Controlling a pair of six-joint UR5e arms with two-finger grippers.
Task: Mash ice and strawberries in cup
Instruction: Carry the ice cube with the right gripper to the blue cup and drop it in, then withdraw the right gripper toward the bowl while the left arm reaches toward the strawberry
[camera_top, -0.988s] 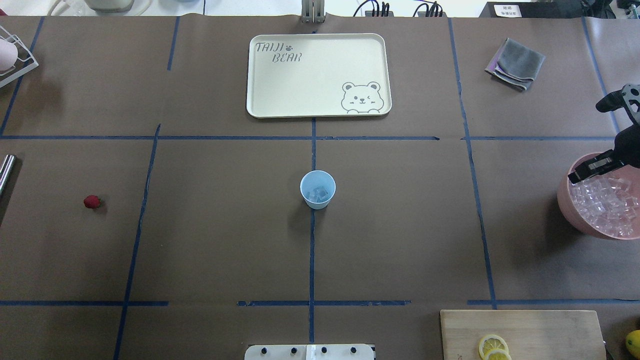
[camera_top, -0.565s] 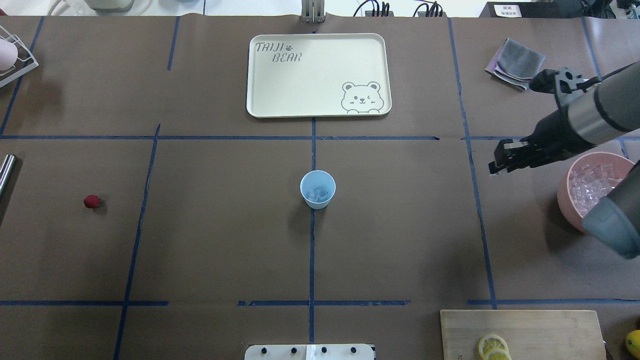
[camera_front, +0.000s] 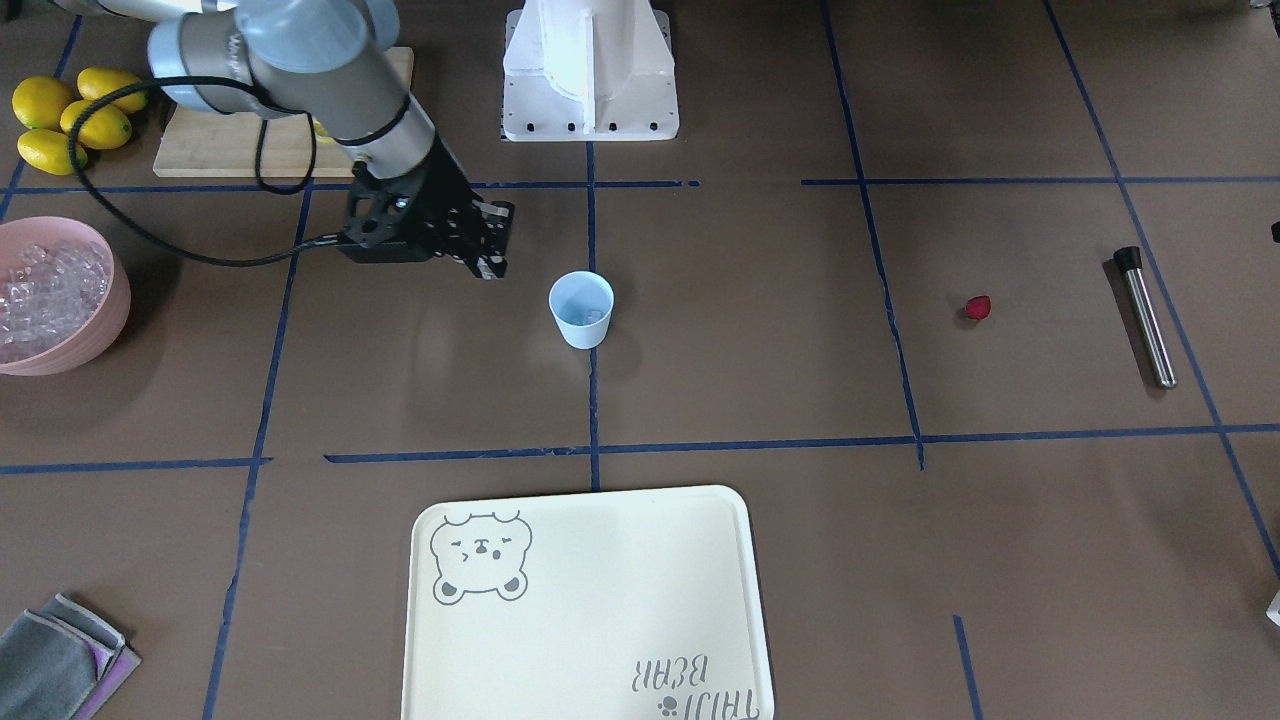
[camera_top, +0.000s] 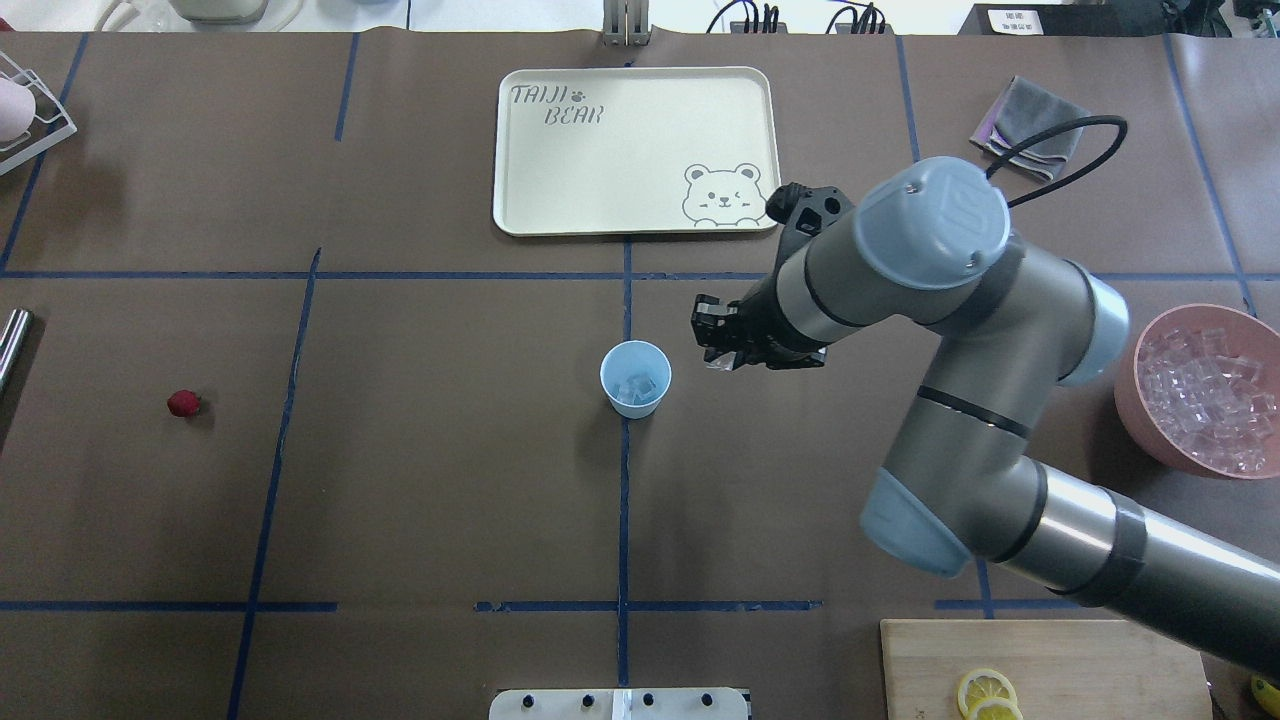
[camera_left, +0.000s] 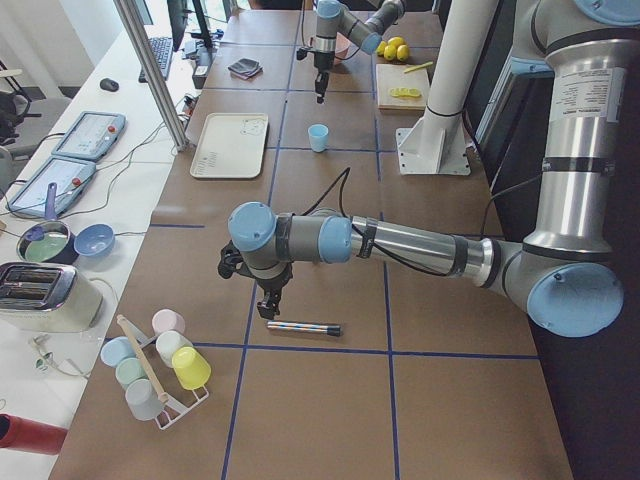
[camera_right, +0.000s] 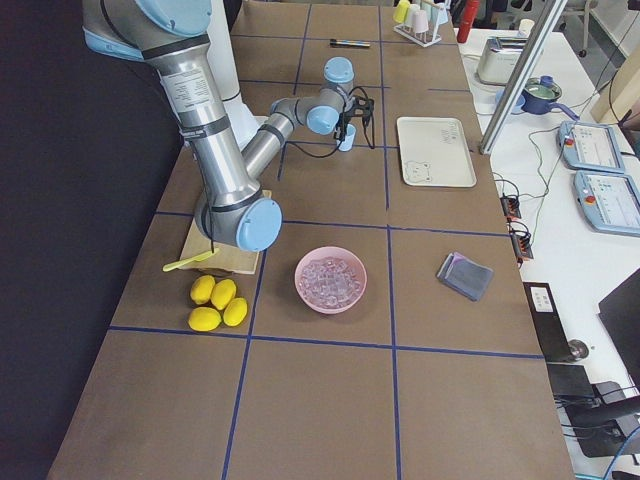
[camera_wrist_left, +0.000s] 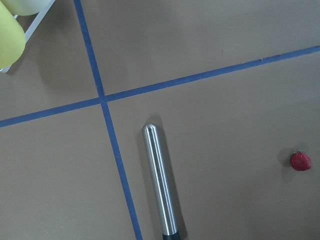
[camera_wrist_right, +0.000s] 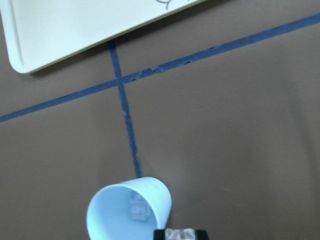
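Observation:
The light-blue cup (camera_top: 635, 378) stands upright at the table's middle with a few clear ice cubes (camera_top: 636, 388) inside. My right gripper (camera_top: 715, 352) hangs just right of the cup, a little above rim height, shut on one ice cube (camera_wrist_right: 180, 234); the right wrist view shows the cup (camera_wrist_right: 127, 215) right beside it. The red strawberry (camera_top: 183, 403) lies on the table far left, also in the left wrist view (camera_wrist_left: 300, 161). My left gripper (camera_left: 268, 300) shows only in the exterior left view, above a steel muddler (camera_wrist_left: 160, 182); I cannot tell if it is open.
A pink bowl (camera_top: 1130, 400) of ice stands at the right edge. A cream bear tray (camera_top: 635, 150) lies behind the cup. A cutting board (camera_top: 1100, 660) with lemon slices is front right, a grey cloth (camera_top: 1030, 128) back right, and a cup rack (camera_left: 155, 365) far left.
My right arm has swung left from over the pink bowl to just beside the cup, carrying an ice cube. The cup and strawberry have not moved.

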